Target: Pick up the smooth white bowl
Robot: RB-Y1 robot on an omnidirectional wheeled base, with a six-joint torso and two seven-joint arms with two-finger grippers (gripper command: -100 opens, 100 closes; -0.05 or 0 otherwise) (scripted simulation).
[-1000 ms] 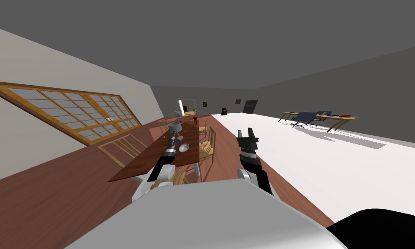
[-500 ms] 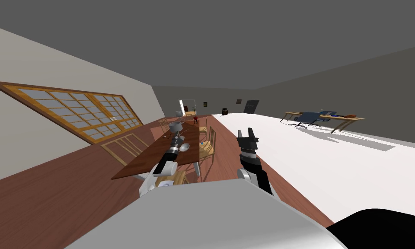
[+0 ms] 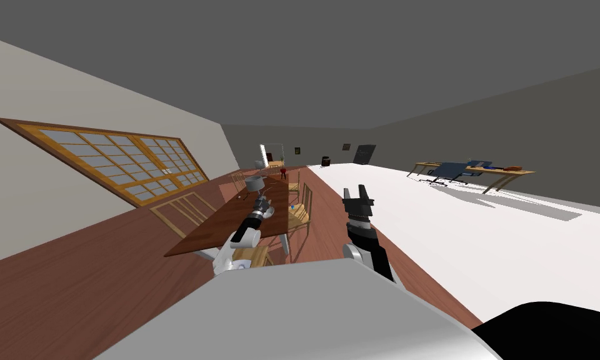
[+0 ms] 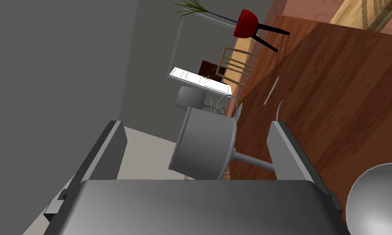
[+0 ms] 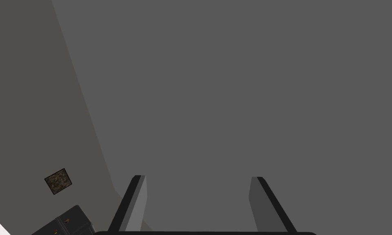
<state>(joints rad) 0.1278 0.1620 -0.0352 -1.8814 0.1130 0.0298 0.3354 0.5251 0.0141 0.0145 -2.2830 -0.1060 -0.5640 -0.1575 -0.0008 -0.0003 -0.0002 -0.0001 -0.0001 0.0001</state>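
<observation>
My left gripper [image 4: 196, 122] hangs over the brown surface [image 4: 338, 89] with its fingers spread wide, holding nothing. The bowl [image 4: 375, 202] sits on the surface just outside one finger, not between the two, so closing here would catch only air. A grey lamp [image 4: 203, 147] with a thin stem stands farther along, lined up with the gap. I judge I need to shift sideways toward the bowl's rim before lowering. My right gripper [image 3: 357, 192] is parked upright beside me, fingers likewise apart, clear of the work.
</observation>
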